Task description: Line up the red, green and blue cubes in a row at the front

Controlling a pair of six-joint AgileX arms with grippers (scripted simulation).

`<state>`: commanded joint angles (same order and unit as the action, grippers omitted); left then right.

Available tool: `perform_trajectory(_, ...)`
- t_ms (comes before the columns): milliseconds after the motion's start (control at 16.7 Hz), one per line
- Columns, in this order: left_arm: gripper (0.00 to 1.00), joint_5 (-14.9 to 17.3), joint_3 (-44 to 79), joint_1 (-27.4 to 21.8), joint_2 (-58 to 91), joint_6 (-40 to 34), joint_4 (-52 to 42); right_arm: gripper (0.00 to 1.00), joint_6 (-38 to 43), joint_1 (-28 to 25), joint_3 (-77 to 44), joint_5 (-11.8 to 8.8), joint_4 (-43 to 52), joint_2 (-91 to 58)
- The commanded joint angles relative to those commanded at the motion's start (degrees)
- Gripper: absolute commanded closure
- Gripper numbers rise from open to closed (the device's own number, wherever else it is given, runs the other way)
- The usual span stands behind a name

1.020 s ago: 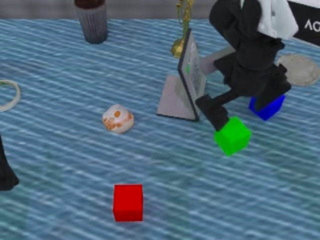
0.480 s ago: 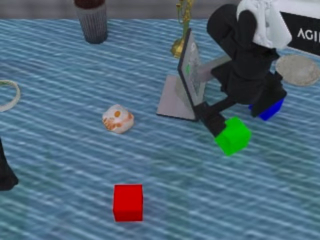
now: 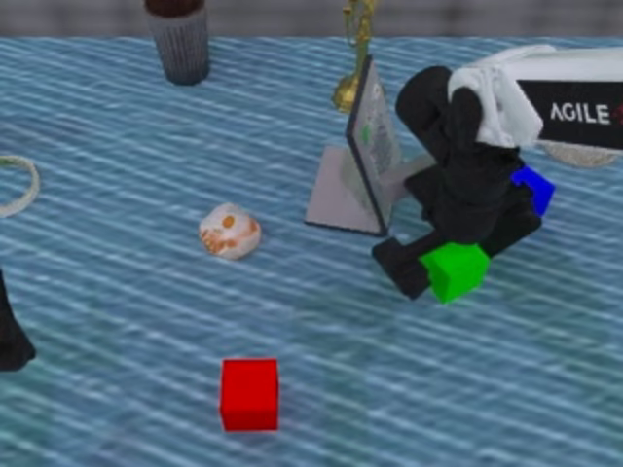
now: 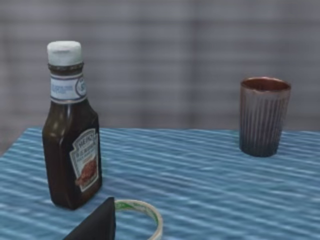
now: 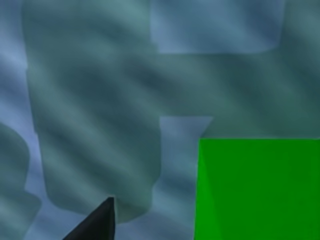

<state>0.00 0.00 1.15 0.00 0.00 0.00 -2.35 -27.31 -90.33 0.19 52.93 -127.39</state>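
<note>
The green cube [image 3: 459, 269] rests on the blue cloth right of centre. My right gripper [image 3: 438, 275] is down around it and open. One dark fingertip [image 3: 401, 269] stands left of the cube, and the other is hidden. In the right wrist view that fingertip [image 5: 102, 220] shows with a gap of cloth between it and the green cube [image 5: 260, 190]. The blue cube [image 3: 536, 187] peeks out behind the right arm. Nearer the front and left of centre sits the red cube [image 3: 249, 393], on its own. My left gripper [image 3: 10, 345] is parked at the left edge, open and holding nothing.
A white-and-orange lump [image 3: 230, 232] lies left of centre. A grey open laptop-like stand [image 3: 355, 175] rises just left of the right arm. A ribbed cup [image 3: 179, 39] and a gold ornament [image 3: 352, 58] stand at the back. A tape ring [image 4: 145, 220] and a sauce bottle [image 4: 72, 130] are at the far left.
The right arm has swung lower and towards the front over the green cube, uncovering the blue cube's far side. The green cube has barely shifted. The left arm has stayed still.
</note>
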Motion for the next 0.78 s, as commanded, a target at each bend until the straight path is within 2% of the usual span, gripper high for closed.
perform_trajectory(120, 0.0, 0.0, 0.0, 0.0, 0.0, 0.0, 0.0, 0.0, 0.0, 0.0, 0.0, 0.0, 0.0, 0.0)
perform_trajectory(780, 0.0, 0.0, 0.0, 0.0, 0.0, 0.0, 0.0, 0.83, 0.0, 0.0, 0.0, 0.0, 0.0, 0.0)
